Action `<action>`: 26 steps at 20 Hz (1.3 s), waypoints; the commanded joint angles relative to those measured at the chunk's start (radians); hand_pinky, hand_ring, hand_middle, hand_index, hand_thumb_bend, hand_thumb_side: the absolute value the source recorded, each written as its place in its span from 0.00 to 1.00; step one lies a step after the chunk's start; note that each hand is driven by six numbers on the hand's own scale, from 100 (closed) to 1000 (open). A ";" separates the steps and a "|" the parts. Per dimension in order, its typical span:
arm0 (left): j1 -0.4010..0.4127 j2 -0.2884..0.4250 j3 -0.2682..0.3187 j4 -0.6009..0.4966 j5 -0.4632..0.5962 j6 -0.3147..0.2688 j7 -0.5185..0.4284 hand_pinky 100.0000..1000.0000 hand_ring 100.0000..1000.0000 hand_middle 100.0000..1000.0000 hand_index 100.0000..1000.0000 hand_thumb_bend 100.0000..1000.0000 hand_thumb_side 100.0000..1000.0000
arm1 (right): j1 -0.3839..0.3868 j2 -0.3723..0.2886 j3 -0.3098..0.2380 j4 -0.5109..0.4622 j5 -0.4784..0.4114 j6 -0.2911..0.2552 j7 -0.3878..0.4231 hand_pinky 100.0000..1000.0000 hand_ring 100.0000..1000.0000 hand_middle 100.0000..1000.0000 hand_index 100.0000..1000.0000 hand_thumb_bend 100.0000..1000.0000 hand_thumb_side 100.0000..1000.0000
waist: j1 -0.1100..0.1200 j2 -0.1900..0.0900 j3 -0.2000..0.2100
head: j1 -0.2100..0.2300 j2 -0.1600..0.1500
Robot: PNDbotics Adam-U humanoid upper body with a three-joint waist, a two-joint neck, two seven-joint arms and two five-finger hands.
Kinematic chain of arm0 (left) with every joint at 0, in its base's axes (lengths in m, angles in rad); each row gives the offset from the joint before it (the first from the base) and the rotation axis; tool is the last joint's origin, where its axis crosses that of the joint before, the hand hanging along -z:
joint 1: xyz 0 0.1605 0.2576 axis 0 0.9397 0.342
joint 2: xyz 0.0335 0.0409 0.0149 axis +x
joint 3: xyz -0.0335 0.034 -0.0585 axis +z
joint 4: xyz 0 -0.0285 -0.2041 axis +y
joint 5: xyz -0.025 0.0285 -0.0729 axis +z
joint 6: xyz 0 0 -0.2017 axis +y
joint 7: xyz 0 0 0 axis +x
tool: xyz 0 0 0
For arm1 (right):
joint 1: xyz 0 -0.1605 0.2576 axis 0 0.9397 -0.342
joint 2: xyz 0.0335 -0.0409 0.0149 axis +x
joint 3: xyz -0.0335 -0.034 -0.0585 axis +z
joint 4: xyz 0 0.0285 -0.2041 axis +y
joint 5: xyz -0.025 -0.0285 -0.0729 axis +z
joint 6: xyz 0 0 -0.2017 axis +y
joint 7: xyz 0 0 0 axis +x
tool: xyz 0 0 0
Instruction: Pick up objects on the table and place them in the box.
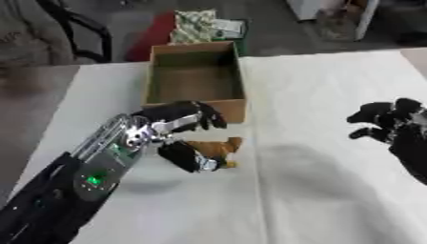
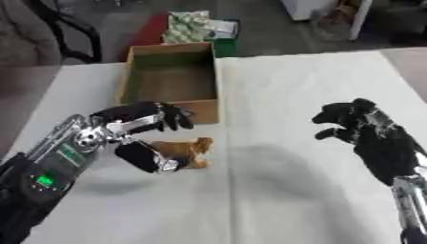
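L arm (image 1: 75, 186) nearest cam, black w/ silver joints and a green light, coming in from lower left. L hand (image 1: 179, 136) sits just in front of the box (image 1: 196, 102), fingers curled above and thumb below, still open, reaching toward a small brown toy (image 1: 218, 147). Toy not gripped yet, its L end hidden behind the thumb; rest pokes out to the right. It's still on the table (image 1: 333, 95). What the toy is exactly: unclear, brown/orange, soft-looking.

Box is open cardboard, inside looks empty, set at far edge of table directly beyond the L hand, so a short carry up and over the near wall should do it. Near wall is the thing to clear; toy could catch it once lifted.

R hand (image 2: 359, 126) well apart on the right, above bare table, fingers partly curled, holding nothing – looks idle, kept out of the way.

Step, I'd say: reaching for the toy, grasp, lift + drop in box to come.
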 commanded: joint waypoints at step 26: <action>-0.045 -0.069 0.015 0.258 -0.145 -0.027 0.023 0.70 0.73 0.71 0.81 0.31 0.23 | -0.012 -0.005 0.000 -0.016 -0.001 -0.003 0.006 0.61 0.76 0.63 0.74 0.00 0.93 | -0.010 -0.018 -0.004 | 0.005 0.004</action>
